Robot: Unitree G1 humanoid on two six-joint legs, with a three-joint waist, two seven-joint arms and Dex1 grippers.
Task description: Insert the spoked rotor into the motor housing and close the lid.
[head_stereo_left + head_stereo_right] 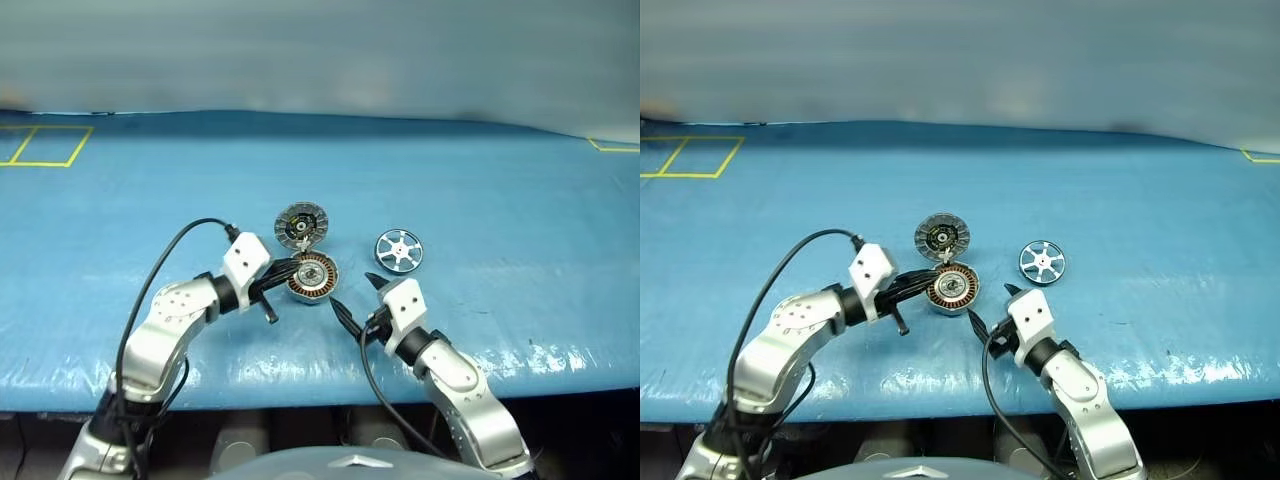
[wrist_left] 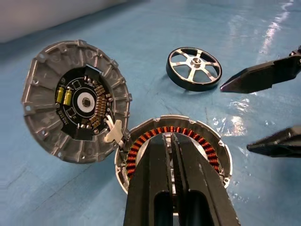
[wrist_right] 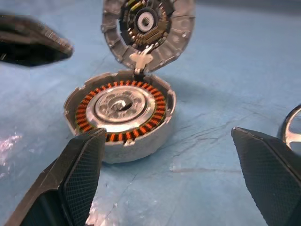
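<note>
two sets of jaws flank the motor housing (image 1: 313,277) on the blue worktop (image 1: 520,200): my left gripper (image 1: 292,271), jaws pressed together and empty, hangs over its windings; my right gripper (image 1: 358,298) is spread wide beside it. lid (image 1: 301,226) stands hinged open for loading. spoked rotor (image 1: 399,250) lies apart, not yet inserted.

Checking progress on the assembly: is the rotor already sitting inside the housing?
No. The rotor lies on the blue mat apart from the housing, whose copper windings are uncovered, with the lid swung open.
</note>
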